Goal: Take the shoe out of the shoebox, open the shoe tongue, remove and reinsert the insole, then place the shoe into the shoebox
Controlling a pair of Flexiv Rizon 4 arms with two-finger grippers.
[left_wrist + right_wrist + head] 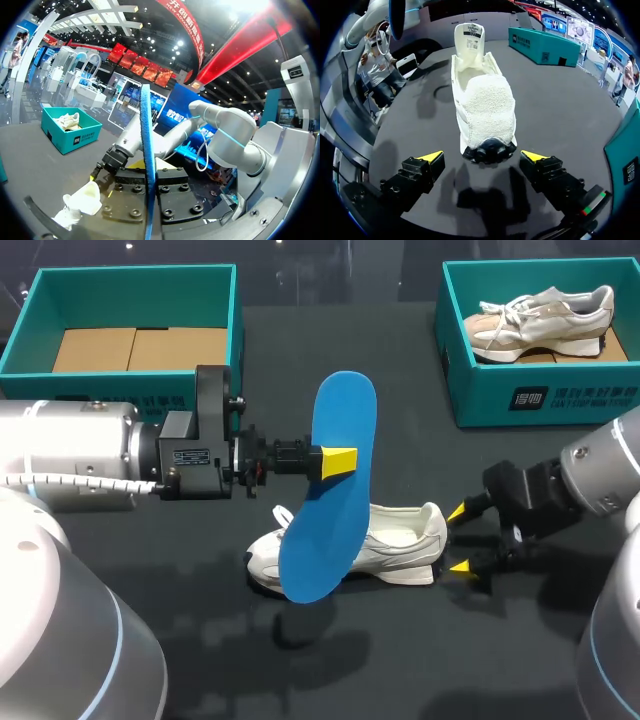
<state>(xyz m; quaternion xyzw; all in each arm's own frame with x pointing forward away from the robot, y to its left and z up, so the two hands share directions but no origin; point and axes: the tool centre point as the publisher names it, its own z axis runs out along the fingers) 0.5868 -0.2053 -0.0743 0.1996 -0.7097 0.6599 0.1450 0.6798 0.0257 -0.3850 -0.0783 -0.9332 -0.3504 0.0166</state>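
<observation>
Shoe [400, 540] sits on the table [400, 660]; left gripper [340, 460] pinches the removed insole [330, 490], right gripper [460, 538] gapes empty; reinsertion, boxing remain.

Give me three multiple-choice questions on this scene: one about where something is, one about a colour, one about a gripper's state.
1. Where is the shoe nearest the grippers?
A. on the table
B. in the left box
C. in the right box

2. What colour is the insole?
A. red
B. blue
C. green

3. The right gripper is:
A. shut on the shoe
B. shut on the insole
C. open

Answers:
1 A: it lies on the dark table, outside both boxes.
2 B: the insole held by the left gripper is blue.
3 C: its fingers stand apart by the heel, gripping nothing.
</observation>
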